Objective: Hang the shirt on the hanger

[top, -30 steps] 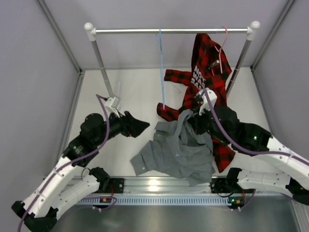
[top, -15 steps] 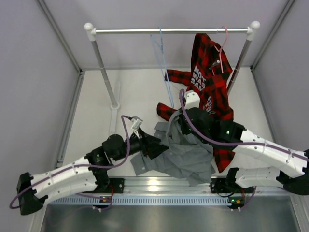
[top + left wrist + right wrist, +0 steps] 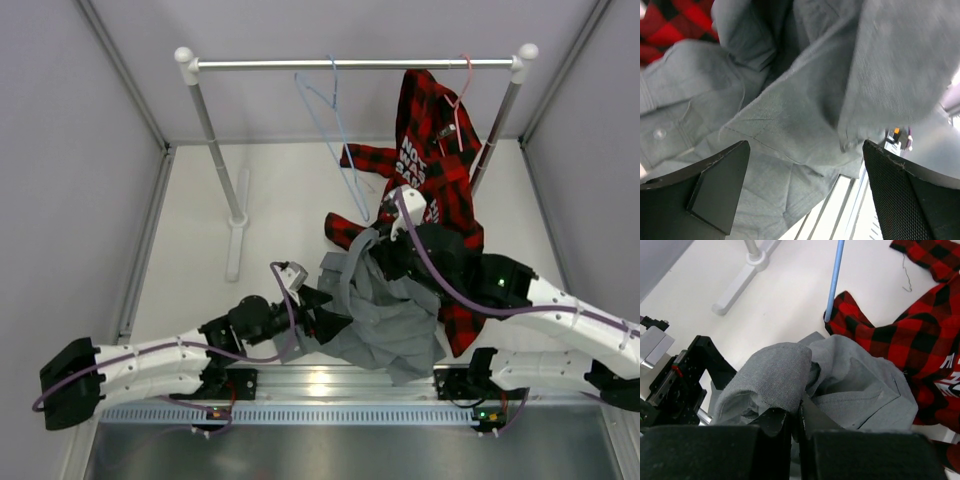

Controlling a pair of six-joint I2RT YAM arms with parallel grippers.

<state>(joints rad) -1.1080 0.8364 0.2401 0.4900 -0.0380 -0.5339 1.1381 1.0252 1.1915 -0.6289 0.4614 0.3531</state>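
While right claw pinches bunched shirt at its tips, left claw wide, shirt just ahead

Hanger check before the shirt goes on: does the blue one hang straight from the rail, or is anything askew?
It is askew. The hanger slants from the rail down toward the right instead of hanging plumb, and its lower tip ends beside a sleeve of the plaid shirt. Whether they touch cannot be told.

Open lane btwn L rack post & hanger; plaid shirt crowds hanger's R side, grey shirt heaped in front.
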